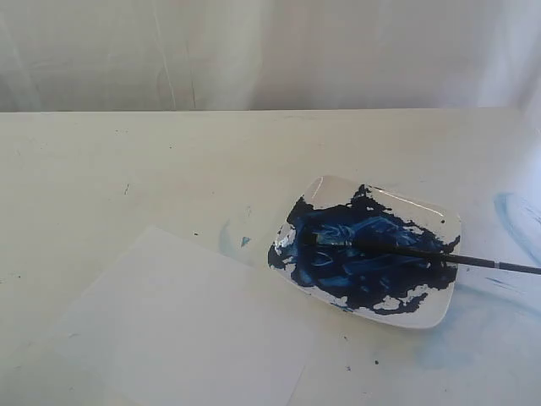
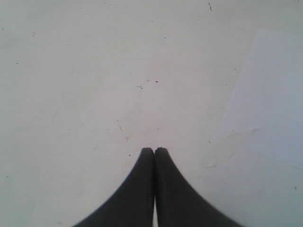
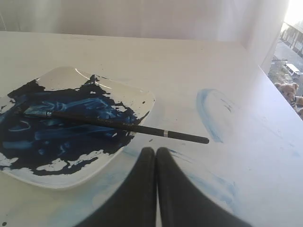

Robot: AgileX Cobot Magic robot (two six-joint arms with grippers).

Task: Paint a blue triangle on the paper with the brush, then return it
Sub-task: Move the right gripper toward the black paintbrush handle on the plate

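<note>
The brush (image 1: 423,251) lies across a white dish (image 1: 427,315) smeared with dark blue paint, its bristles in the paint and its black handle sticking out over the dish's right rim. The paper (image 1: 177,326) lies bare at the lower left of the exterior view; no blue triangle shows on it. In the right wrist view my right gripper (image 3: 155,150) is shut and empty, a little short of the brush (image 3: 128,126) handle and beside the dish (image 3: 57,182). My left gripper (image 2: 154,150) is shut and empty over bare table, with the paper (image 2: 274,99) edge off to one side.
Pale blue stains (image 1: 517,222) mark the table right of the dish and between dish and paper (image 1: 232,239). A white curtain hangs behind the table's far edge. In the right wrist view the table ends near a bright window.
</note>
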